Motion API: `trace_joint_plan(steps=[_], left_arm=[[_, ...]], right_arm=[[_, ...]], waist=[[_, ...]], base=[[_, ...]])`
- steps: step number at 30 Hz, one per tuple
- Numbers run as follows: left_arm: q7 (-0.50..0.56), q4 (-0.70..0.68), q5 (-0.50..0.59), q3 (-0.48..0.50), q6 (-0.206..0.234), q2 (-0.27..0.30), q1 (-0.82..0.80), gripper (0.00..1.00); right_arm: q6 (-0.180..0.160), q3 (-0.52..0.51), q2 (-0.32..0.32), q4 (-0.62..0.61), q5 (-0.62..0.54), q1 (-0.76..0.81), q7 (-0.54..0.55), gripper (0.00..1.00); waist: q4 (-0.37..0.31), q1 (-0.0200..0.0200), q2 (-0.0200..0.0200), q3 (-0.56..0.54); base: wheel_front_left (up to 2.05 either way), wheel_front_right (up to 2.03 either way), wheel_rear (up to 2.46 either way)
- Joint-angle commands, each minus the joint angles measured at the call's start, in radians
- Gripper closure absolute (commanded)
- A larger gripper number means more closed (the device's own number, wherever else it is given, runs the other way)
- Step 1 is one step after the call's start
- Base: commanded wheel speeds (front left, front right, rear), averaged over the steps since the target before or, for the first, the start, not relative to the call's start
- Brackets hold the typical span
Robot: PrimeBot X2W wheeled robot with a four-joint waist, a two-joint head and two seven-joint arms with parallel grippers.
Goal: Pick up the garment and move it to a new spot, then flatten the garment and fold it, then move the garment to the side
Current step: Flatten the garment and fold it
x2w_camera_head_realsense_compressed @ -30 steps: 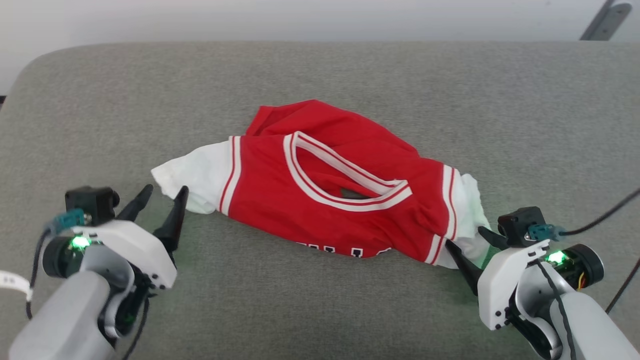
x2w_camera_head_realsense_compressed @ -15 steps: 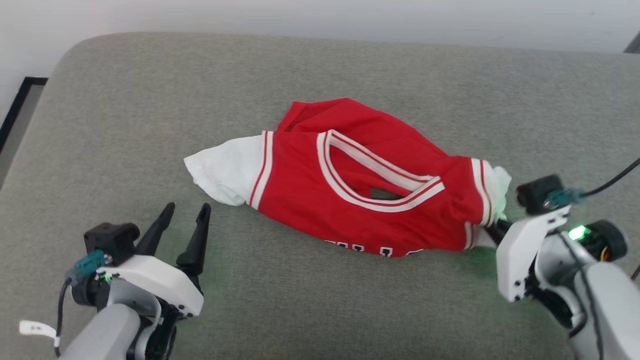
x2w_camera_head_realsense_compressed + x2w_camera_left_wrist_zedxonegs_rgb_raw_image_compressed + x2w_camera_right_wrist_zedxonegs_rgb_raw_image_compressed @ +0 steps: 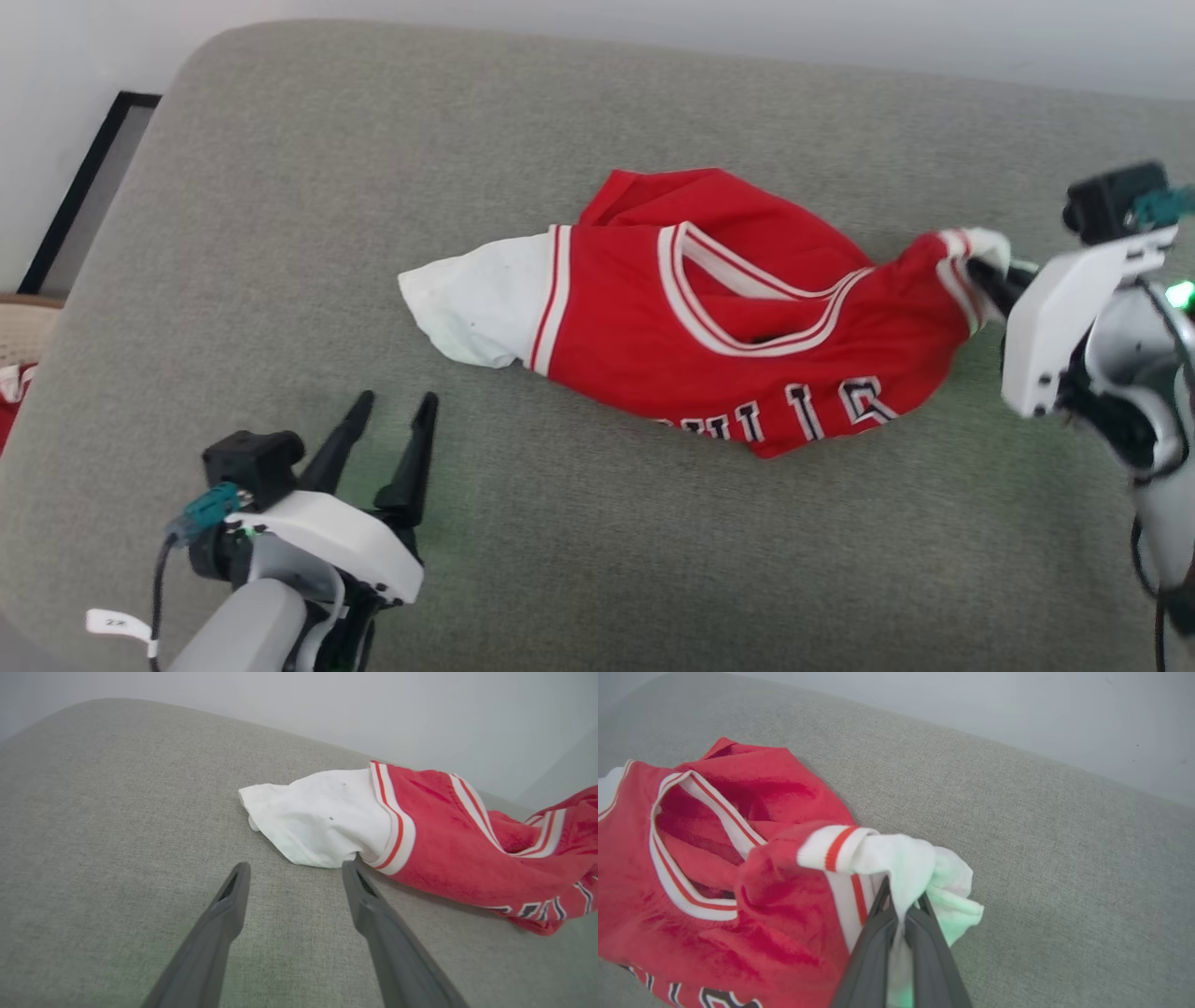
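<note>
The garment (image 3: pixel 738 327) is a red T-shirt with white sleeve ends and striped trim, lying crumpled on the grey cushion (image 3: pixel 597 560). My right gripper (image 3: pixel 980 271) is shut on its white right sleeve and holds that end lifted; in the right wrist view the white sleeve (image 3: pixel 920 868) bunches around the closed gripper (image 3: pixel 901 896). My left gripper (image 3: pixel 392 411) stands open, below and left of the other white sleeve (image 3: pixel 471 299), apart from it. In the left wrist view the garment (image 3: pixel 448 844) lies just beyond the open left gripper (image 3: pixel 294 872), whose right fingertip is near the sleeve's hem.
The cushion's rounded left edge drops off near a black-framed panel (image 3: pixel 84 187) on the floor. Another red-and-white cloth (image 3: pixel 7 397) peeks in at the far left edge. Bare cushion lies in front of and behind the garment.
My right gripper shut on the right sleeve and lifted it up and away, stretching the shirt so its lettering shows. The camera has turned, shifting the whole picture. The left gripper stayed open.
</note>
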Motion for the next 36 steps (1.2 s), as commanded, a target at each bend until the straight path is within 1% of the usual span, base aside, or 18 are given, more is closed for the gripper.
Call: trace_joint_plan(steps=[1, 4, 5, 6, 7, 13, 14, 15, 16, 17, 18, 19, 23, 26, 31, 36], left_arm=[[-0.006, 0.003, 0.007, 0.0, -0.009, -0.009, -0.011, 0.0], [-0.007, 0.018, 0.02, -0.001, -0.023, -0.026, -0.02, 0.0], [-0.007, 0.024, 0.028, -0.001, -0.031, -0.037, -0.025, 0.0], [-0.007, 0.028, 0.031, -0.001, -0.036, -0.042, -0.026, 0.0], [-0.007, 0.028, 0.031, -0.001, -0.036, -0.042, -0.026, 0.0], [-0.008, 0.055, 0.061, 0.01, -0.067, -0.075, -0.044, 0.0], [-0.008, 0.059, 0.065, 0.013, -0.071, -0.082, -0.045, 0.0], [-0.008, 0.063, 0.067, 0.015, -0.077, -0.088, -0.044, 0.0], [-0.008, 0.068, 0.069, 0.017, -0.079, -0.092, -0.043, 0.0], [-0.008, 0.072, 0.071, 0.021, -0.084, -0.094, -0.044, 0.0], [-0.008, 0.077, 0.075, 0.024, -0.087, -0.095, -0.044, 0.0], [-0.008, 0.081, 0.078, 0.029, -0.089, -0.096, -0.044, 0.0], [-0.008, 0.094, 0.09, 0.047, -0.102, -0.098, -0.047, 0.0], [-0.008, 0.101, 0.096, 0.062, -0.108, -0.091, -0.055, 0.0], [-0.008, 0.11, 0.108, 0.086, -0.114, -0.073, -0.063, 0.0], [-0.008, 0.118, 0.119, 0.099, -0.118, -0.048, -0.071, 0.0]], right_arm=[[0.0, 0.001, -0.001, 0.027, 0.003, -0.033, 0.001, 1.0], [0.0, 0.011, -0.006, 0.112, 0.004, -0.098, 0.001, 1.0], [0.0, 0.016, -0.011, 0.174, -0.001, -0.147, -0.007, 1.0], [0.0, 0.02, -0.014, 0.208, -0.007, -0.17, -0.013, 1.0], [0.0, 0.02, -0.014, 0.208, -0.007, -0.17, -0.013, 1.0], [0.0, 0.023, -0.006, 0.44, -0.059, -0.296, -0.065, 1.0], [0.0, 0.021, -0.001, 0.481, -0.068, -0.313, -0.074, 0.88], [0.0, 0.025, 0.004, 0.518, -0.074, -0.326, -0.077, 0.87], [0.0, 0.027, 0.01, 0.555, -0.078, -0.336, -0.076, 0.81], [0.0, 0.035, 0.015, 0.582, -0.083, -0.349, -0.078, 0.58], [0.0, 0.04, 0.017, 0.606, -0.086, -0.363, -0.085, 0.16], [0.0, 0.042, 0.02, 0.63, -0.089, -0.375, -0.088, 0.0], [0.0, 0.052, 0.03, 0.682, -0.071, -0.405, -0.106, 0.0], [0.0, 0.077, 0.027, 0.677, -0.048, -0.412, -0.12, 0.0], [0.0, 0.123, -0.005, 0.587, 0.005, -0.375, -0.186, 0.0], [0.0, 0.148, -0.044, 0.449, 0.049, -0.304, -0.278, 0.0]], waist=[[0.013, 0.0, 0.0, 0.007], [0.029, 0.0, 0.0, 0.014], [0.04, 0.0, 0.0, 0.021], [0.047, 0.0, 0.0, 0.024], [0.047, 0.0, 0.0, 0.024], [0.082, 0.0, 0.0, 0.04], [0.086, 0.0, 0.0, 0.041], [0.089, 0.0, 0.0, 0.041], [0.092, 0.0, 0.0, 0.041], [0.093, 0.0, 0.0, 0.04], [0.094, 0.0, 0.0, 0.04], [0.094, 0.0, 0.0, 0.038], [0.084, 0.0, 0.0, 0.033], [0.067, 0.0, 0.0, 0.029], [0.034, 0.0, 0.0, 0.021], [-0.002, 0.0, 0.0, 0.015]], base=[[0.0, 0.0, 0.0], [0.0, 0.0, 0.0], [0.0, 0.0, 0.0], [0.0, 0.0, 0.0], [0.0, 0.0, 0.0], [0.0, 0.0, 0.0], [0.0, 0.0, 0.0], [0.0, 0.0, 0.0], [0.0, 0.0, 0.0], [0.0, 0.0, 0.0], [0.0, 0.0, 0.0], [0.0, 0.0, 0.0], [0.0, 0.0, 0.0], [0.0, 0.0, 0.0], [0.0, 0.0, 0.0], [0.0, 0.0, 0.0]])
